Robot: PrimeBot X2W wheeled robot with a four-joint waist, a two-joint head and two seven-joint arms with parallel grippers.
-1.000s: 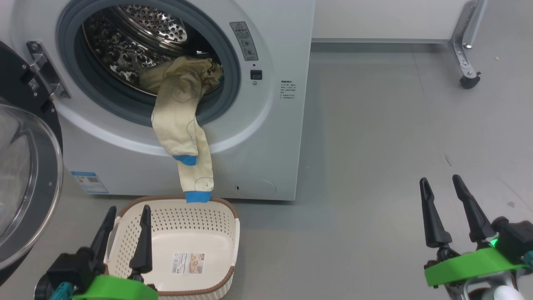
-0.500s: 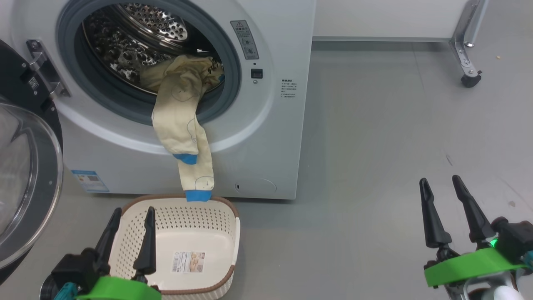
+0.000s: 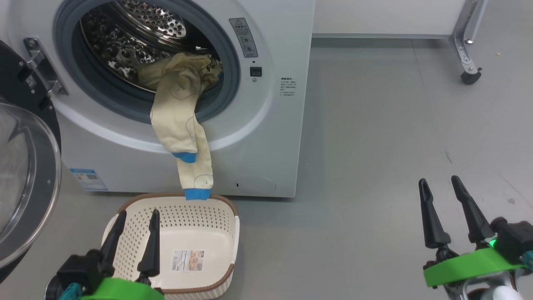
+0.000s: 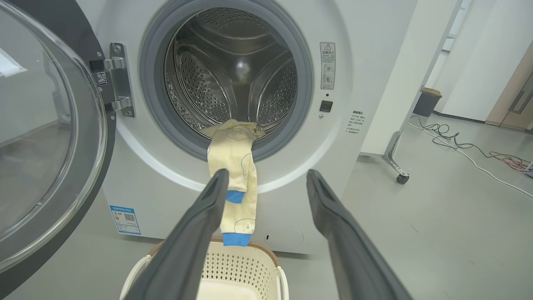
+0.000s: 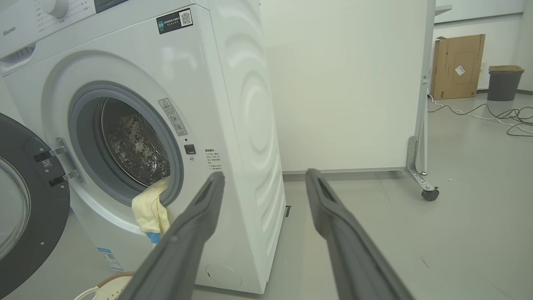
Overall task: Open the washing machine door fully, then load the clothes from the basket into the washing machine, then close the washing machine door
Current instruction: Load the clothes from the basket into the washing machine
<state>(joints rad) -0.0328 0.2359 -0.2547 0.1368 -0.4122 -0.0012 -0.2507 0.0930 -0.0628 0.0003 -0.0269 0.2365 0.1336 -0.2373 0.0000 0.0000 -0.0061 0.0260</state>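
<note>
One garment of the clothes (image 3: 179,121) only half loaded: bunched at the lip of the drum (image 3: 125,46) of the washing machine (image 3: 275,137), draped over the grey rubber ring (image 3: 104,98) and down the white front, with the blue cuff (image 3: 196,194) at the far rim of the basket (image 3: 208,237). Cannot tell from the head view whether cuff and rim touch. Basket otherwise bare down to its label (image 3: 188,261).

Status of left gripper (image 3: 139,212): released, fingers spread, nothing between them. Compared with a second ago, shifted toward the robot's right, now over the basket interior and more nearly in line with the hanging cloth. Note also a slight drift of the whole head view over that interval; attribute it to the camera, not to machine or basket.

Status of right gripper (image 3: 439,179): released as well, empty, parked well apart to the right over bare floor (image 3: 374,146), no change of place.

Status of washing machine door (image 3: 25,175): swung wide on its hinge (image 3: 43,68) at the left, clear of the opening.

Reading for the task: opening step done, loading step unfinished, closing step not yet due. Judged likely next: advance the left gripper to the dangling length, pinch below the drum lip, lift and push inside. Do not shut the door with cloth across the ring; risk of trapped fabric and a poor seal.
</note>
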